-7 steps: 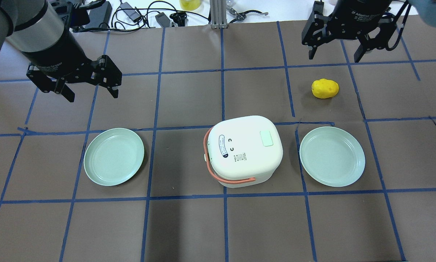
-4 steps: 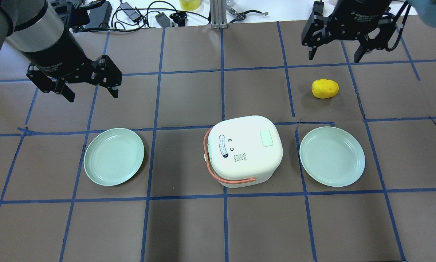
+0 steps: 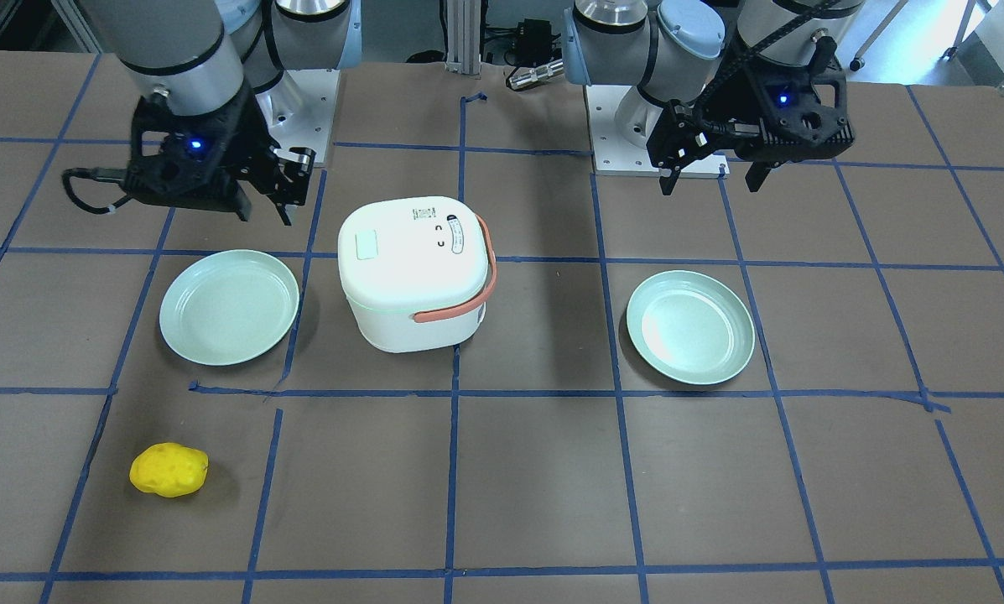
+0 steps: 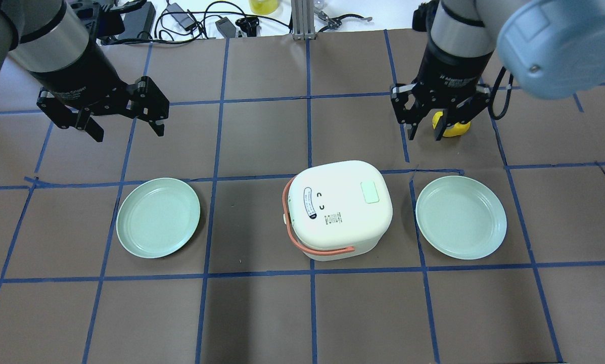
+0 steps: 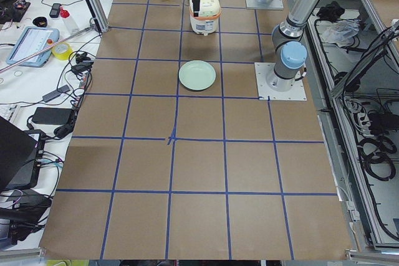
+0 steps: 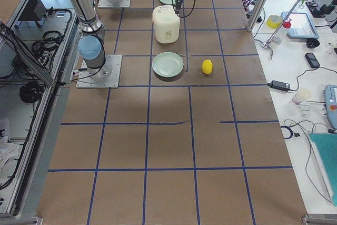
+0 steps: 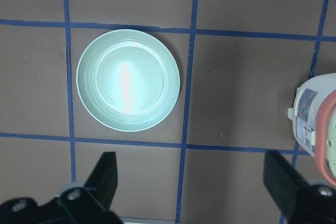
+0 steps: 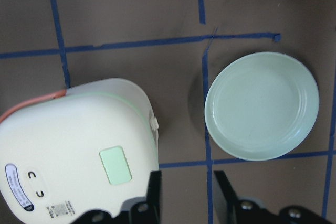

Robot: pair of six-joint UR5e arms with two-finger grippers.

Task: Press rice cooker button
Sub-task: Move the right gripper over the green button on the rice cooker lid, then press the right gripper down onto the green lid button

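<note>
The white rice cooker (image 4: 340, 210) with an orange handle stands mid-table, lid shut. Its pale green button (image 4: 370, 192) is on the lid's right side and also shows in the right wrist view (image 8: 115, 165). My right gripper (image 4: 423, 132) hangs behind and to the right of the cooker. It is empty, its jaws only a narrow gap apart, and its fingertips (image 8: 155, 182) are up near the yellow object. My left gripper (image 4: 129, 134) is wide open and empty at the far left, above the left plate (image 7: 128, 80).
Two pale green plates flank the cooker, one on its left (image 4: 158, 217) and one on its right (image 4: 460, 217). A yellow lumpy object (image 4: 456, 130) lies behind the right plate, partly hidden by my right gripper. Cables and tools lie beyond the table's back edge.
My right arm has swung in from the back right corner toward the cooker, now over the yellow object, and its jaws have narrowed. The left arm has not moved.
</note>
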